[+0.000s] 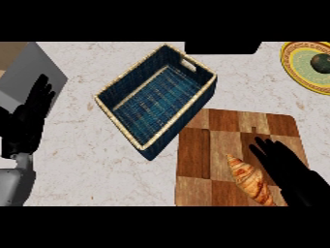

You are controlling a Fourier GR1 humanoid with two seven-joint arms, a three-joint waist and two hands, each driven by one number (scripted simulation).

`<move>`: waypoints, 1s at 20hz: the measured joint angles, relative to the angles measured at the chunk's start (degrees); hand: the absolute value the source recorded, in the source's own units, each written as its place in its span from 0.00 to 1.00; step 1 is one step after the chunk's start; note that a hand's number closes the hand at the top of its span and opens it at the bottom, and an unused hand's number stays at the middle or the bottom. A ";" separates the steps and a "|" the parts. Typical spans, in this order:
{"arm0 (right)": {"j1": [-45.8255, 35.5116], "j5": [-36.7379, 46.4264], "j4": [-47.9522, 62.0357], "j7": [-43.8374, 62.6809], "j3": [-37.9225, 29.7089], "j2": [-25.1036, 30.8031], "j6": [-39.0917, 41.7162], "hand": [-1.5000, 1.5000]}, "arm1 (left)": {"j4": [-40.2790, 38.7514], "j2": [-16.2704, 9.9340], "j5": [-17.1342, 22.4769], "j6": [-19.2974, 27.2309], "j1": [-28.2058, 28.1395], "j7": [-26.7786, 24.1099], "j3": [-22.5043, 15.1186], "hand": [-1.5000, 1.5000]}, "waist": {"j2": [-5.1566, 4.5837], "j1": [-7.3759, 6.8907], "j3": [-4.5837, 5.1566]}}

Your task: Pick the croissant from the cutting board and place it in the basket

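A golden-brown croissant (248, 179) lies on the wooden checkered cutting board (210, 150), near its lower middle. My right hand (290, 170) hovers over the board just right of the croissant, fingers straight and pointing up-left, holding nothing. The dark blue woven basket (117, 99) with a tan rim sits empty up and left of the board, turned at an angle. At the left edge my left hand (23, 121) rests with fingers up and spread.
A yellow patterned plate (296, 65) holding a dark round fruit (324, 63) sits at the top right corner. A grey box-like object (21, 72) stands at the top left beside my left hand. Bare marble counter (89, 160) lies between the basket and my left arm.
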State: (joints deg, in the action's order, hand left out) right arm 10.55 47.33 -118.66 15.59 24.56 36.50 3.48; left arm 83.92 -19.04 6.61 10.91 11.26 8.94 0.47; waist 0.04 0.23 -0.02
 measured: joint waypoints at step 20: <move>1.33 11.77 10.09 -7.13 -2.25 -11.41 -1.40 0.00 | 1.03 3.00 -3.66 -3.60 -0.60 0.45 3.79 0.50 | -0.01 -0.13 0.03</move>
State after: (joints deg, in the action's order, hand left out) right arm 11.88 59.10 -108.57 8.45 22.31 25.08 2.09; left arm 84.95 -16.03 2.95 7.31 10.66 9.38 4.26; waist 0.03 0.10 0.01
